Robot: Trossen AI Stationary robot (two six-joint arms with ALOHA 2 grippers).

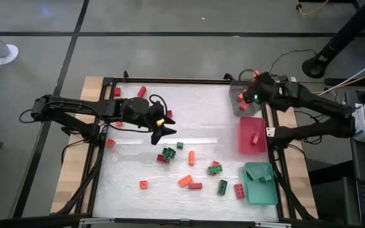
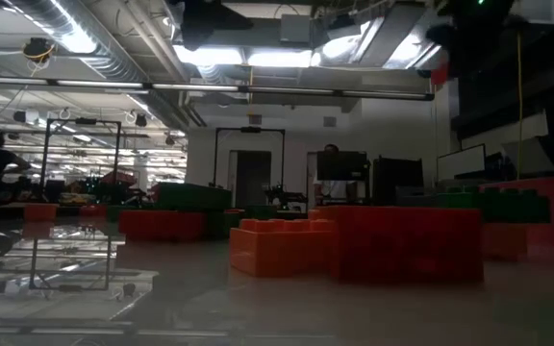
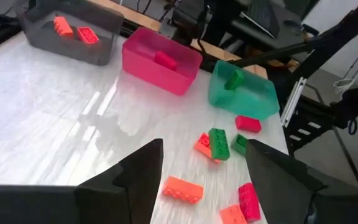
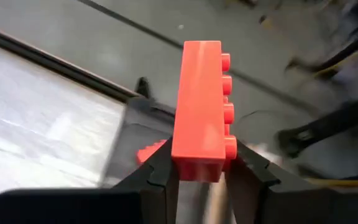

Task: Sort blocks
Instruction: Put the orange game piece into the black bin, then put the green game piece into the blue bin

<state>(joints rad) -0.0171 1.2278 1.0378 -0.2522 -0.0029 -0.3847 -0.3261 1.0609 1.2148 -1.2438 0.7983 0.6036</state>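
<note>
Red, orange and green blocks lie scattered on the near half of the white table (image 1: 138, 120), among them a green one (image 1: 168, 153) and an orange one (image 1: 184, 180). My left gripper (image 1: 160, 130) hovers open over the table's middle. In the left wrist view its fingers (image 3: 145, 174) frame an orange block (image 3: 183, 188) and a green block (image 3: 219, 143) without touching them. My right gripper (image 1: 249, 95) hangs over the grey tray (image 1: 234, 87) at the far right, shut on an orange block (image 4: 199, 106). The grey tray holds orange blocks (image 3: 64, 26). My right gripper pinches the long orange block by one end (image 4: 194, 167), one finger on the studded face, the other on the underside. The block is lifted clear above the grey tray (image 4: 135, 124) and sticks out beyond the fingertips, its studs (image 4: 227, 102) facing sideways.
Along the right edge stand three trays: grey at the far end, the pink tray (image 1: 241, 142) with a red block in the middle, the teal tray (image 1: 262, 192) with green blocks nearest. A black frame (image 1: 170, 80) borders the table. Two red blocks (image 1: 142, 91) lie near the far left.
</note>
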